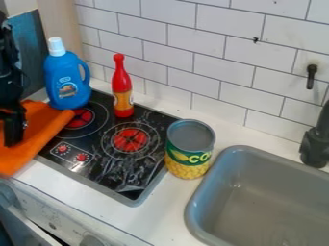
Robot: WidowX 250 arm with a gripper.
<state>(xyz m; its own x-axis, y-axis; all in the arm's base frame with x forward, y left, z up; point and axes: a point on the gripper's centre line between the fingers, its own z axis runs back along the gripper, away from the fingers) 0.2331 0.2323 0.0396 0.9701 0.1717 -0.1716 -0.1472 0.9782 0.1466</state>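
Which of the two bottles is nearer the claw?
The blue bottle with the white cap; the red bottle stands farther away, to its right.

Wht ctr (160,209), stovetop (94,138), can (190,150), 2 btls (122,93), cloth (40,137)

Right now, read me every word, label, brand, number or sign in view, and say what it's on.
"CO", on the can; anything further round is unreadable.
Blue bottle: label too blurred to read.
Red bottle: label too blurred to read.
Stovetop: control markings too small to read.
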